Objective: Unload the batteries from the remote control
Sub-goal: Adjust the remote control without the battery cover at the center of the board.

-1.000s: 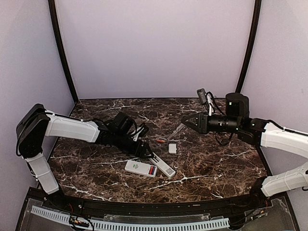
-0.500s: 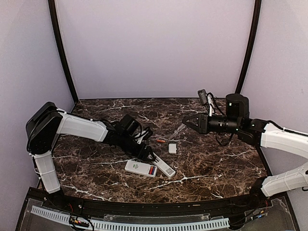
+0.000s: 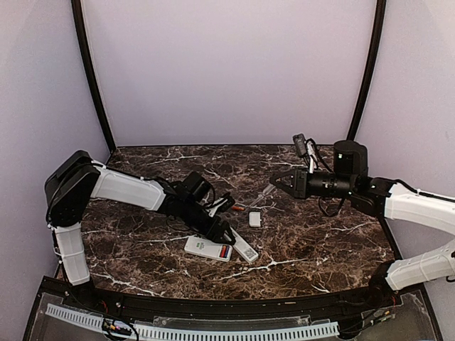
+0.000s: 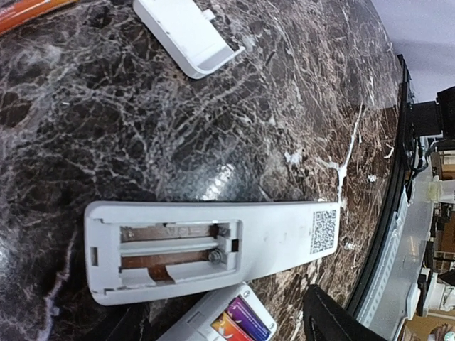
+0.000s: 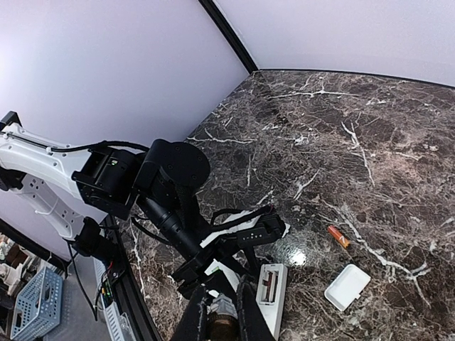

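left pincer point(image 3: 225, 233) spread wide over the open-backed remote point(image 4: 206, 249); right pincer point(image 3: 277, 182) closed, raised.

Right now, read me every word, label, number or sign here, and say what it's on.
No words or numbers are readable.
QR code sticker on the back of the long white plastic remote with the empty battery bay: pattern only, no letters.
Green mark on the second white remote: too small to read.
Its orange and purple batteries: any print is blurred.
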